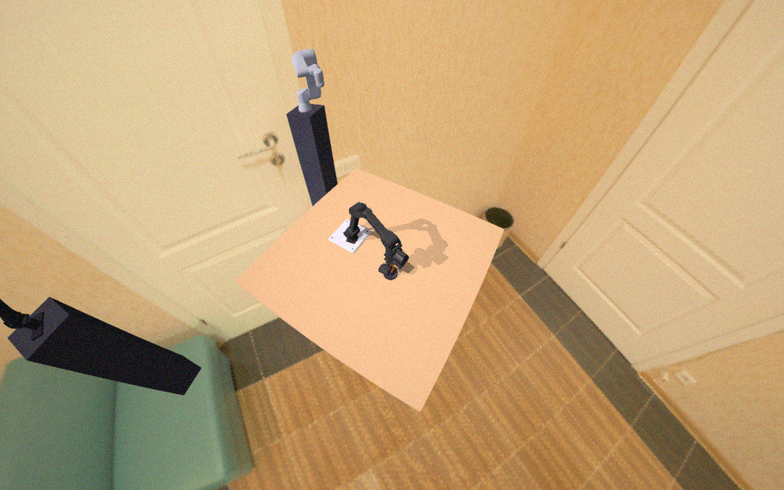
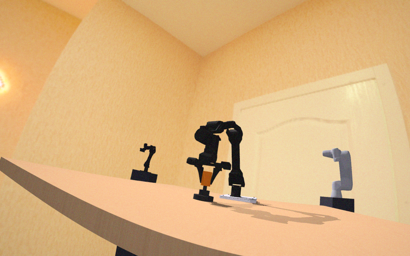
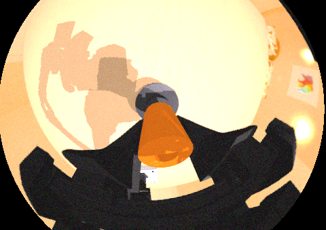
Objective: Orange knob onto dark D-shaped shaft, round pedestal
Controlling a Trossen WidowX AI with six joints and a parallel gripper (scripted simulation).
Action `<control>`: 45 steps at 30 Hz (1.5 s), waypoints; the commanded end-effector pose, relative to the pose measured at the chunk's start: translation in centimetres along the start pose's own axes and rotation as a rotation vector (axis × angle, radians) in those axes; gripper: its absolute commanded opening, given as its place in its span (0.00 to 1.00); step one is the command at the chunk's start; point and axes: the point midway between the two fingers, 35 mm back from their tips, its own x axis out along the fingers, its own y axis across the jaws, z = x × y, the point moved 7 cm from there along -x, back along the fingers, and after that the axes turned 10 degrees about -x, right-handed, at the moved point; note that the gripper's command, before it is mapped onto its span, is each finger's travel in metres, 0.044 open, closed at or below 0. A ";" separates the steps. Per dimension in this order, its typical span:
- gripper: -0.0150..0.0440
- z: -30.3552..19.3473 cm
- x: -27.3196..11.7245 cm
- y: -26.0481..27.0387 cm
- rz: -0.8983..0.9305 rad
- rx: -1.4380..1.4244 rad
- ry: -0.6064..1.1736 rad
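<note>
The orange knob (image 2: 206,178) (image 3: 164,131) is upright between the fingers of my gripper (image 2: 205,182) (image 3: 159,120), which is shut on it. The dark round pedestal (image 1: 390,276) (image 2: 203,198) (image 3: 172,95) stands on the table below the knob. In the exterior view the dark shaft (image 2: 204,188) shows between the pedestal's collar and the knob's underside. The knob's lower end is at about the height of the shaft's tip; I cannot tell whether they touch. In the wrist view the knob hides the shaft, and neither flat side can be seen.
The arm's white base plate (image 1: 341,241) (image 2: 247,200) is on the table (image 1: 376,341) (image 2: 104,203), behind the pedestal in the exterior view. The arm's shadow falls across the table beside the pedestal. Two other arms stand on dark stands (image 1: 312,145) (image 1: 102,353) away from the table.
</note>
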 end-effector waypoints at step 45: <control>0.25 0.2 -0.2 -0.1 0.003 -0.208 -0.001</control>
